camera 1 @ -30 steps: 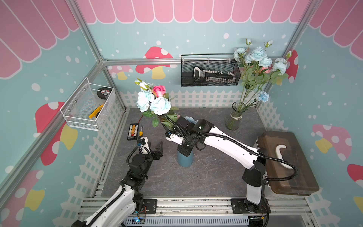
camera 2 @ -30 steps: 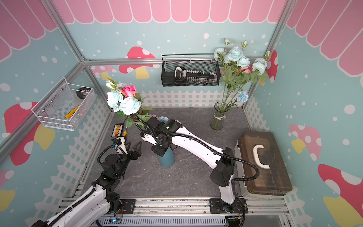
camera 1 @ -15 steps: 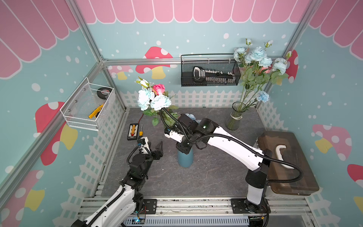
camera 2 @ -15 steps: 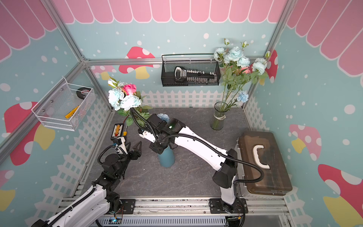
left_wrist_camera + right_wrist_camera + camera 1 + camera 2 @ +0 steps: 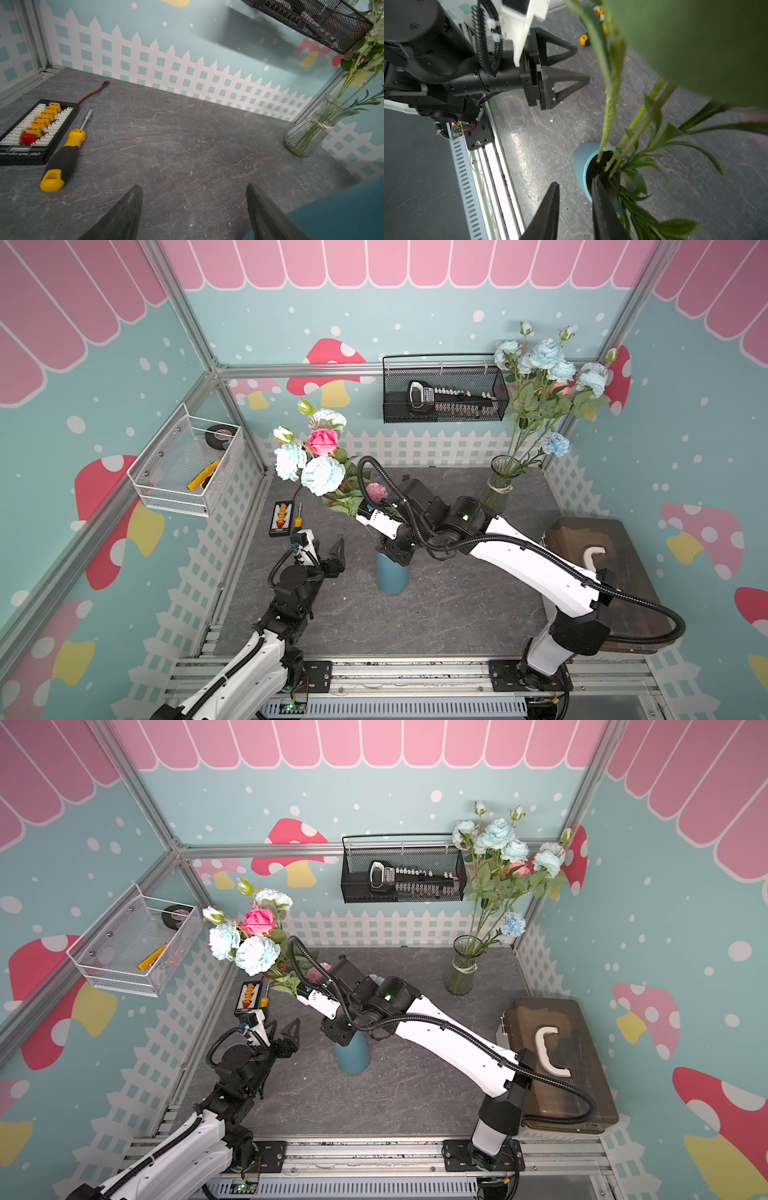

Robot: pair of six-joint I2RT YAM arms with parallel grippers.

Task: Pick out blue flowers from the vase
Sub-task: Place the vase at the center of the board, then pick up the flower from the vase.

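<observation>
A blue vase [image 5: 390, 578] [image 5: 353, 1058] stands mid-table holding mixed stems [image 5: 608, 116]. Pale blue flowers [image 5: 322, 475] [image 5: 255, 955] lean out to its left beside a pink rose [image 5: 324, 441]. My right gripper [image 5: 575, 180] [image 5: 395, 549] hovers just over the vase rim [image 5: 581, 158], open a little with only the table and the vase's edge showing between its fingers. One finger lies over the vase mouth, next to the stems. My left gripper [image 5: 193, 186] [image 5: 330, 556] is wide open and empty, well above the table left of the vase [image 5: 342, 207].
A glass vase [image 5: 498, 489] at the back right holds more blue flowers [image 5: 548, 364]. A charging plate [image 5: 35, 133] and a yellow screwdriver [image 5: 66, 149] lie at the left. A brown box [image 5: 602, 564] sits on the right. Two mesh baskets [image 5: 444, 393] [image 5: 187, 464] hang on the walls.
My right gripper has gone from shut to slightly open over the vase. The blue blooms and the rose have sunk and swung left. My left arm has stayed still.
</observation>
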